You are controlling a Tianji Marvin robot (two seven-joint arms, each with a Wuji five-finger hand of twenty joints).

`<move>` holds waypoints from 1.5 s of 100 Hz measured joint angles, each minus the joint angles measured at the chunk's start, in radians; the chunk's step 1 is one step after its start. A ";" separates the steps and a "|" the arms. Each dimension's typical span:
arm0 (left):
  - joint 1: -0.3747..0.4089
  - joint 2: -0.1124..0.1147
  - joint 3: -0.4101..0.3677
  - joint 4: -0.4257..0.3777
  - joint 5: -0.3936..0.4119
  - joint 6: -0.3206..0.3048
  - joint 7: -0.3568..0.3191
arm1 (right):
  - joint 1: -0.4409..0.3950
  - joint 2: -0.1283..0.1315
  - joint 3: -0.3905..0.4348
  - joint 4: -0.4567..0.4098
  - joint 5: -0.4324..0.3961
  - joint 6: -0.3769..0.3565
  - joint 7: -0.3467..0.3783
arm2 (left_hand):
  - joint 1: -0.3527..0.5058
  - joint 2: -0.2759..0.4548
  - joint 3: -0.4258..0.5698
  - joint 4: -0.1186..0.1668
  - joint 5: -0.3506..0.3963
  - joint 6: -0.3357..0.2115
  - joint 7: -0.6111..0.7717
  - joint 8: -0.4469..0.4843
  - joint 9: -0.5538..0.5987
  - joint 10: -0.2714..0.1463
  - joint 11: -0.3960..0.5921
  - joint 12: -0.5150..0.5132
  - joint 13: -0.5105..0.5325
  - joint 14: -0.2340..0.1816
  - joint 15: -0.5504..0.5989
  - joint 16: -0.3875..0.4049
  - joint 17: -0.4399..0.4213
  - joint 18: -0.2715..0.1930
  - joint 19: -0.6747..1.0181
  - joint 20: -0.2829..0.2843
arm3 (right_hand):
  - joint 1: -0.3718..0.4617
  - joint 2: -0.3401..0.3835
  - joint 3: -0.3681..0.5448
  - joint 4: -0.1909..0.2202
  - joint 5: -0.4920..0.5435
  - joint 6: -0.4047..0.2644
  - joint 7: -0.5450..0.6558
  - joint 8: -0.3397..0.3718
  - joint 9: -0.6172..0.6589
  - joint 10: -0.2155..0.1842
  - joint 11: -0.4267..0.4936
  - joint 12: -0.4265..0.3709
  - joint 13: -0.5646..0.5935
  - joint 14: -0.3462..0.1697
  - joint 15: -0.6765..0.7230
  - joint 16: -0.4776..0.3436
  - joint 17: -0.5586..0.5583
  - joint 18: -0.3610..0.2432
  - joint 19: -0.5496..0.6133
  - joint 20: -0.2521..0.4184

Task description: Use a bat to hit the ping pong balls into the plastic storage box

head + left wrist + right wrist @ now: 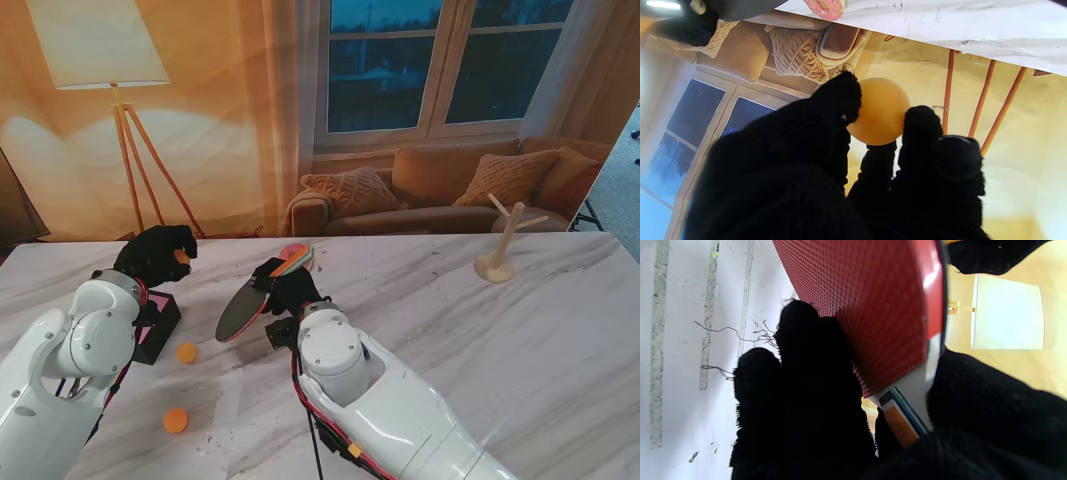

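My left hand [152, 256], in a black glove, is raised over the table's left side and is shut on an orange ping pong ball [181, 257]. In the left wrist view the ball [878, 111] is pinched between the fingertips [840, 96]. My right hand [290, 288] is shut on the bat's striped handle [903, 416] near the table's middle. The bat's red blade [243, 310] points left and tilts down toward the table; its pimpled face [870, 306] fills the right wrist view. Two more orange balls [186, 352] [176, 420] lie on the marble nearer to me. A dark box [157, 326] sits under my left forearm.
A wooden peg stand [497, 252] is at the far right of the marble table [480, 340]. A pink doughnut-like thing [825, 8] lies on the table just beyond the right hand. A printed living-room backdrop stands behind the far edge.
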 measured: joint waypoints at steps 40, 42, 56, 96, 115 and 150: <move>-0.016 0.004 -0.013 -0.044 -0.010 0.003 -0.043 | 0.011 -0.013 -0.007 0.033 0.000 0.004 -0.004 | 0.001 0.010 -0.012 0.000 0.000 0.000 -0.003 0.002 0.000 0.002 -0.002 0.000 0.000 0.000 0.000 0.000 0.000 0.000 0.000 0.000 | 0.000 -0.011 0.012 -0.005 0.000 0.000 0.000 0.038 0.000 0.000 0.000 0.000 -0.001 0.000 0.001 -0.015 -0.023 -0.002 -0.016 0.000; -0.017 0.004 -0.013 -0.047 -0.010 0.003 -0.046 | 0.011 -0.013 -0.007 0.033 -0.001 0.006 -0.004 | 0.001 0.010 -0.012 0.000 0.000 0.000 -0.003 0.005 0.000 0.002 -0.002 0.000 0.000 0.000 0.000 0.000 0.000 0.000 0.000 0.000 | 0.000 -0.011 0.012 -0.005 0.000 0.000 0.000 0.039 0.000 0.000 0.000 0.000 -0.001 0.000 0.001 -0.015 -0.023 -0.002 -0.017 0.000; -0.020 0.007 -0.016 -0.062 -0.011 0.006 -0.062 | 0.006 -0.012 -0.003 0.023 -0.002 0.021 -0.008 | 0.001 0.012 -0.016 0.000 0.000 0.000 -0.011 0.009 0.000 0.003 -0.003 0.000 0.000 0.000 0.000 0.001 0.000 0.000 0.000 0.000 | 0.000 -0.023 0.027 -0.007 0.000 0.000 -0.001 0.053 -0.010 -0.003 0.004 0.000 -0.020 0.000 0.005 -0.016 -0.045 -0.004 -0.028 0.000; -0.023 0.009 -0.026 -0.076 -0.016 0.004 -0.073 | -0.001 -0.013 0.004 0.017 -0.001 0.041 -0.017 | 0.002 0.023 -0.027 0.000 0.000 0.000 -0.016 0.017 0.000 0.009 -0.004 0.000 0.000 0.000 0.000 0.001 0.000 0.000 0.000 0.000 | 0.000 -0.043 0.047 -0.008 0.000 -0.003 -0.001 0.084 -0.011 -0.004 0.005 0.000 -0.030 0.000 0.011 -0.016 -0.064 -0.012 -0.047 0.000; -0.022 0.010 -0.031 -0.089 -0.018 0.004 -0.088 | 0.000 -0.015 0.006 0.029 0.001 0.043 -0.024 | 0.002 0.025 -0.028 0.000 0.000 0.000 -0.020 0.017 0.000 0.009 -0.005 0.000 0.000 0.000 0.000 0.002 0.000 0.000 0.000 0.000 | 0.000 -0.044 0.048 -0.009 0.003 -0.003 -0.001 0.085 -0.011 -0.004 0.005 0.000 -0.030 0.000 0.011 -0.016 -0.074 -0.014 -0.053 0.000; -0.011 0.016 -0.044 -0.120 -0.014 0.011 -0.125 | 0.008 -0.013 0.003 0.042 0.029 -0.003 0.005 | 0.012 0.050 -0.065 0.000 0.000 0.001 -0.039 0.017 0.000 0.017 -0.018 0.000 -0.001 0.000 0.000 0.002 0.000 0.000 0.000 0.000 | 0.000 -0.053 0.052 -0.009 0.013 -0.003 -0.001 0.085 -0.011 -0.006 0.005 0.000 -0.030 0.000 0.011 -0.016 -0.077 -0.016 -0.070 0.000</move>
